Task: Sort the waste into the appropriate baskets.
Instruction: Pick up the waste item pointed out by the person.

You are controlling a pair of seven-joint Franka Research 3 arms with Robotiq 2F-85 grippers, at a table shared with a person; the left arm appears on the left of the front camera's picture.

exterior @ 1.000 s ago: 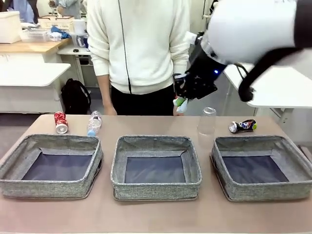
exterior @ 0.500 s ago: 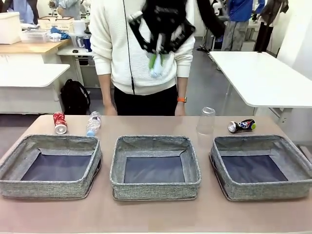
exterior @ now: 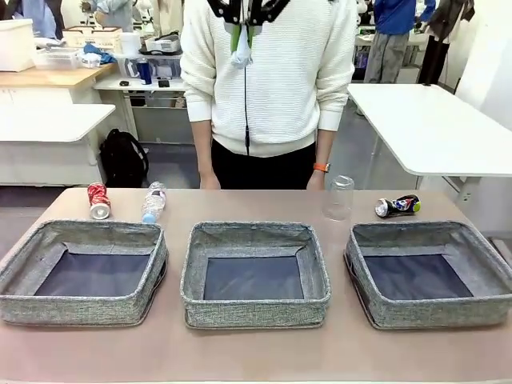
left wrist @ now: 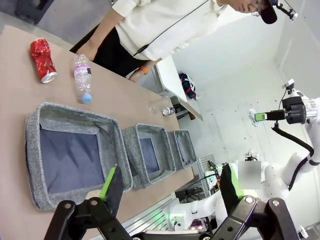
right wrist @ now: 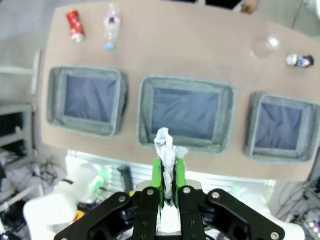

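The right gripper (exterior: 244,38) hangs way up high, in front of the person's white sweater (exterior: 280,88), pointing straight down at the table (exterior: 240,206). Its fingers (right wrist: 157,172) are clenched on the crumpled white paper ball (right wrist: 163,142), which pokes out past the green pads. In the wrist view it's roughly over the near rim of the middle basket (exterior: 256,310).

The left gripper (left wrist: 170,185) is tilted, looking along the row from the left basket (left wrist: 75,114) end, fingers spread wide, gripping nothing.

Along the table's far side, the red can (exterior: 98,200) and bottle (exterior: 154,202) lie behind the left basket. The cup (exterior: 338,198) stands near the dark can (exterior: 398,206), behind the right basket (exterior: 432,314).
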